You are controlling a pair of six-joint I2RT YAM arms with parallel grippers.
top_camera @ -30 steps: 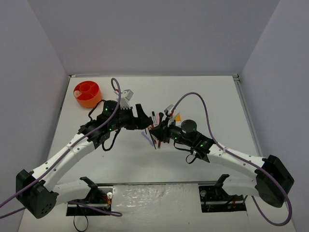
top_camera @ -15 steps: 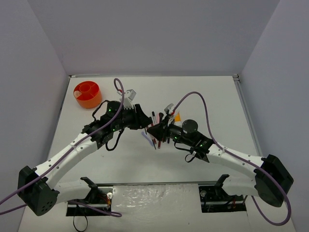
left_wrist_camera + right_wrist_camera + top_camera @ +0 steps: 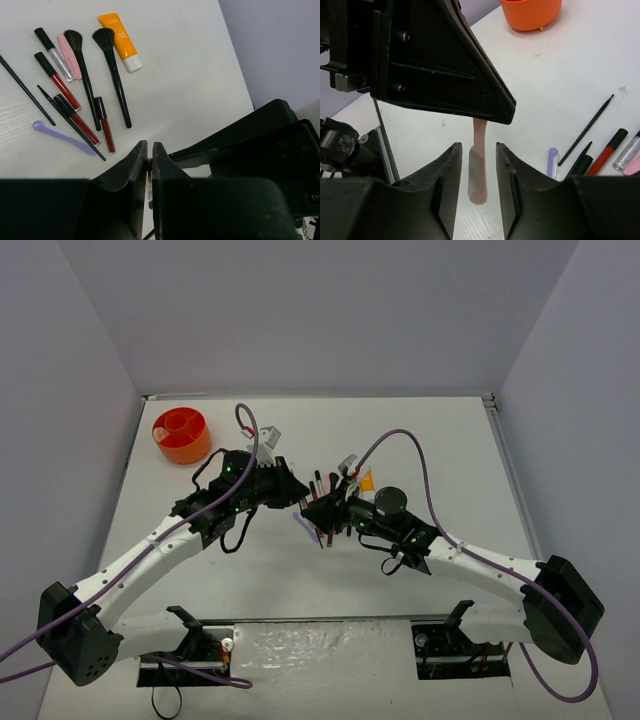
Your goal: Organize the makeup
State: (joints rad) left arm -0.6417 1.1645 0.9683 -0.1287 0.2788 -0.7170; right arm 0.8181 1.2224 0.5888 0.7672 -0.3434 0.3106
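A pale pink stick (image 3: pixel 478 170) with a grey metal strip hangs upright above the table. My left gripper (image 3: pixel 149 146) is shut on its upper end (image 3: pixel 148 167). My right gripper (image 3: pixel 478 150) is open around the lower end, with a gap on each side. The two grippers meet at mid-table, the left gripper (image 3: pixel 298 498) beside the right gripper (image 3: pixel 320 508). More makeup lies on the table: an orange-white tube (image 3: pixel 120 41), two black brushes (image 3: pixel 114 75), red pencils (image 3: pixel 59 82), a pink stick (image 3: pixel 69 55) and a lilac stick (image 3: pixel 62 135).
An orange round holder (image 3: pixel 181 434) stands at the back left, also seen as the orange holder (image 3: pixel 531 12) in the right wrist view. A thin black stick (image 3: pixel 585 131) lies by the lilac stick (image 3: pixel 552 161).
My left gripper shut on the pale pink stick. My right gripper, shut on it before, has opened.
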